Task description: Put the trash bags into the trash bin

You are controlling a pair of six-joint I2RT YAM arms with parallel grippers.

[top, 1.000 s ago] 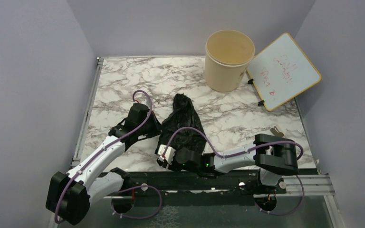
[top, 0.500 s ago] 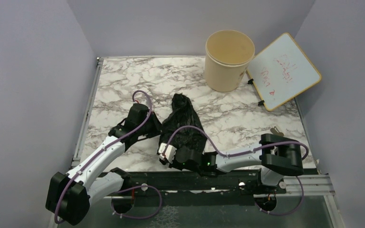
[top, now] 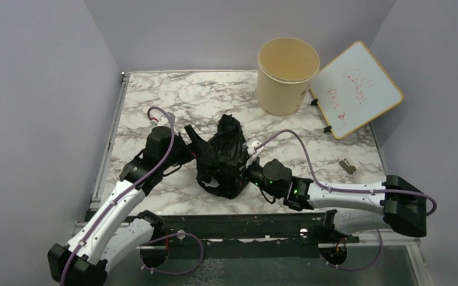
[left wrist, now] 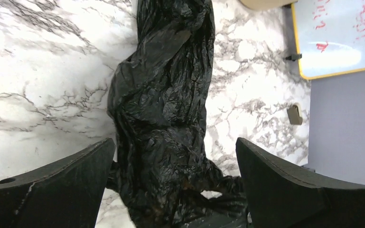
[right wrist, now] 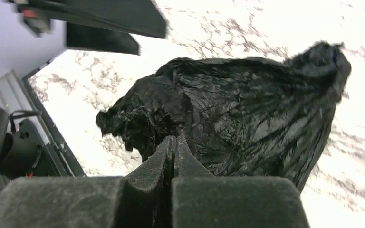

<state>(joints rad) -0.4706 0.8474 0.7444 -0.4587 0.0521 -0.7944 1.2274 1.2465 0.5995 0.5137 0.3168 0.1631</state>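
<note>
A crumpled black trash bag (top: 226, 159) sits bunched up in the middle of the marble table. My left gripper (top: 200, 150) is at its left side, open wide, with the trash bag (left wrist: 164, 114) between its fingers (left wrist: 57, 183) but not pinched. From the right, my right gripper (top: 245, 164) is shut on a fold of the trash bag (right wrist: 252, 107), its tips (right wrist: 175, 141) showing in front of the plastic. The round beige trash bin (top: 288, 74) stands upright at the back, apart from both arms.
A white board with a yellow frame (top: 358, 89) leans just right of the bin and also shows in the left wrist view (left wrist: 337, 38). A small tan object (top: 347, 165) lies on the table at the right. The table's black front rail (top: 244, 223) runs along the near edge.
My left gripper has let go and opened wide. My right arm swung from the near edge to the bag's right side, shut on it. The bag is now bunched up higher.
</note>
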